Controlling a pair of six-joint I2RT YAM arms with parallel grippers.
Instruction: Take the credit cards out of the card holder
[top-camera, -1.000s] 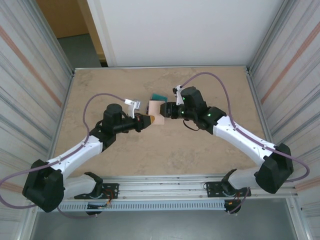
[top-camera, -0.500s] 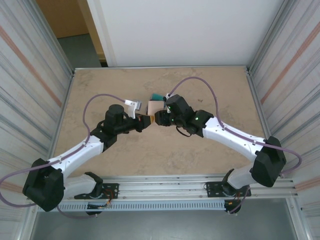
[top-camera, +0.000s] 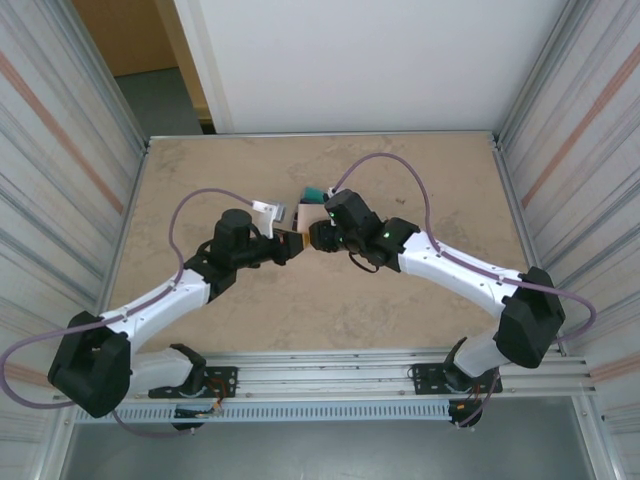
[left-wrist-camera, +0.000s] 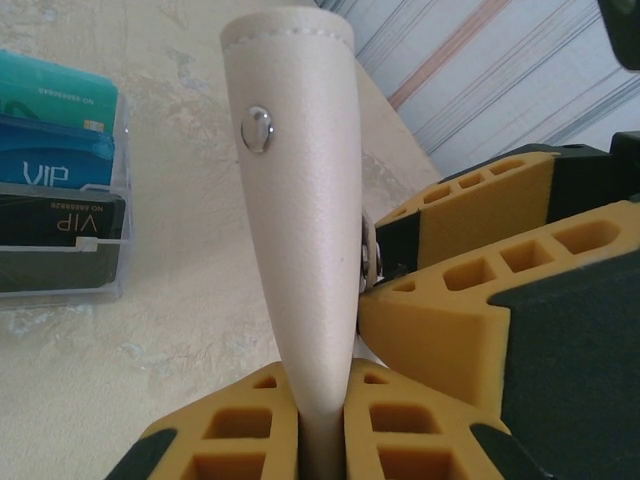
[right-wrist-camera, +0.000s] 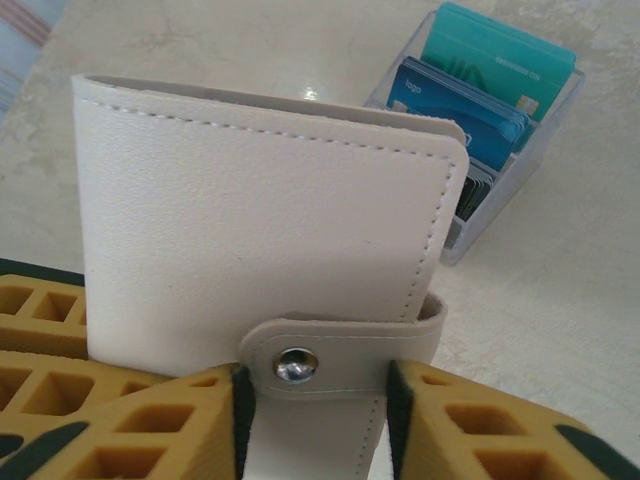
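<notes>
Card holder (right-wrist-camera: 260, 220) upright over mid bench (top-camera: 400, 330), held between both tools. Left tool (left-wrist-camera: 320, 430) pinching its lower edge; right tool (right-wrist-camera: 310, 420) pressed onto snap tab (right-wrist-camera: 330, 360). Snap fastened, holder shut, nothing drawn from it yet. Credit cards (left-wrist-camera: 60, 180), teal, blue, dark, stand in clear rack (left-wrist-camera: 60, 295) just behind. Judged early stage: unsnapping, opening, pulling cards all left.

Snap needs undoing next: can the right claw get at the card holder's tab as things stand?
Probably yes: the left claw clamps the card holder, and the right claw has fingers flanking its tab, nothing between.
</notes>
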